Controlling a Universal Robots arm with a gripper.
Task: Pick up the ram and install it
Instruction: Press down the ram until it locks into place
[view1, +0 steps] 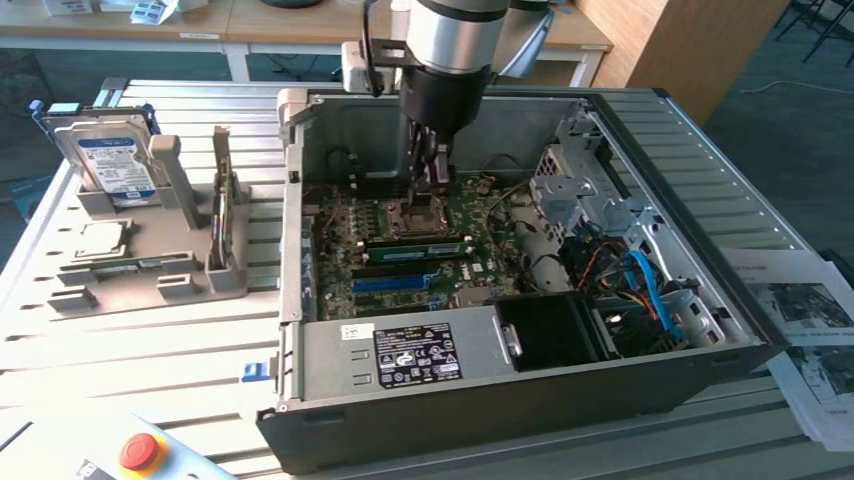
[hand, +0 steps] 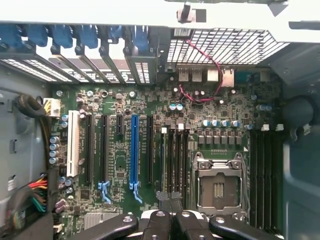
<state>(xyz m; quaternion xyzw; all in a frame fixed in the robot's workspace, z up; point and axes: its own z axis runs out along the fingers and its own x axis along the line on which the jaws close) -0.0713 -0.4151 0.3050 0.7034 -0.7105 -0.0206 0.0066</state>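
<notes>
The black end effector (view1: 430, 192), clenched with nothing between its fingers, hangs over the green motherboard (view1: 400, 262) beside a flat green ram (view1: 416, 250) seated in its slot.

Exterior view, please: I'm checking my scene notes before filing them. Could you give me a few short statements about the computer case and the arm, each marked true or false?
1. The computer case lies open, with its motherboard exposed. True.
2. The gripper hangs over the grey fixture outside the case. False: it is down inside the case, just above the motherboard.
3. A hard drive with a blue label stands upright in the grey fixture, at the exterior view's left. True.
4. A cooler covers the processor socket. False: the socket is uncovered.
</notes>
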